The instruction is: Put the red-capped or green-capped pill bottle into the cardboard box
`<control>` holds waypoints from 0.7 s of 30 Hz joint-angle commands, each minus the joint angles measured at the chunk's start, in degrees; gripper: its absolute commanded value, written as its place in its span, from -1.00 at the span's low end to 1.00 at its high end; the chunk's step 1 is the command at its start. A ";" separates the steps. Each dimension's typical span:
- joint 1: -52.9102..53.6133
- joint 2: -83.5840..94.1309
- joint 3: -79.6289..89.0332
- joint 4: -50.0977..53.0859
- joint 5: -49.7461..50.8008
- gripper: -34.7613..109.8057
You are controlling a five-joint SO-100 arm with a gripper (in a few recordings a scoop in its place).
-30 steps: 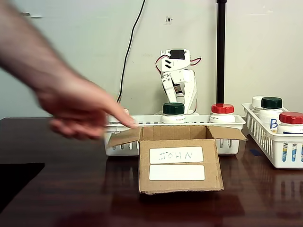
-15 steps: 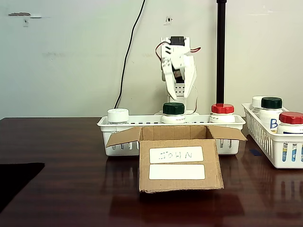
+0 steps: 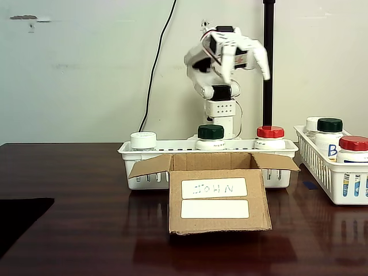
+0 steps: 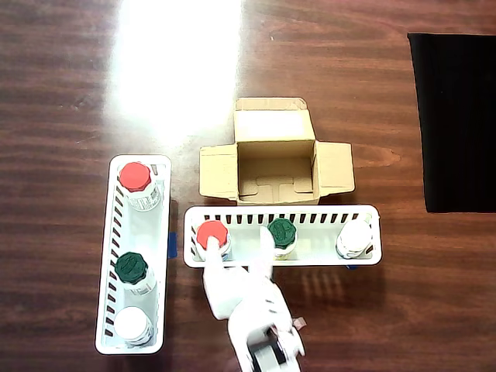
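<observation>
The small brown corrugated cardboard box [image 3: 218, 192] is sitting open and empty nearest the fixed camera. At its twelve o'clock, the white slotted plastic basket [image 3: 133, 154] is holding the white red-capped pill bottle [image 3: 270, 138], toward two o'clock. Behind, the white gripper [image 4: 239, 248], hanging low half a second ago, is now lifting and swinging its wide-spread fingers toward that bottle, so the reach seems to be starting.
</observation>
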 commanded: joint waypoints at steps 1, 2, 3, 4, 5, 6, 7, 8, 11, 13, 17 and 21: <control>-5.62 -12.30 -8.88 -9.05 -0.88 0.50; -6.59 -16.08 -10.72 -11.16 -1.32 0.50; -7.38 -19.78 -12.39 -13.27 -1.58 0.50; -8.00 -23.20 -13.97 -15.47 -1.76 0.50; -8.61 -26.63 -15.56 -17.67 -1.93 0.50; -9.23 -30.23 -17.31 -19.78 -2.02 0.50; -9.76 -33.75 -19.07 -21.53 -2.11 0.50; -10.37 -36.91 -20.92 -22.94 -2.20 0.50; -11.34 -45.09 -25.49 -26.02 -1.76 0.50; -11.43 -49.04 -27.25 -28.04 -0.97 0.50; -11.51 -56.43 -31.03 -31.11 -0.44 0.50; -11.60 -62.75 -34.98 -33.66 -0.09 0.50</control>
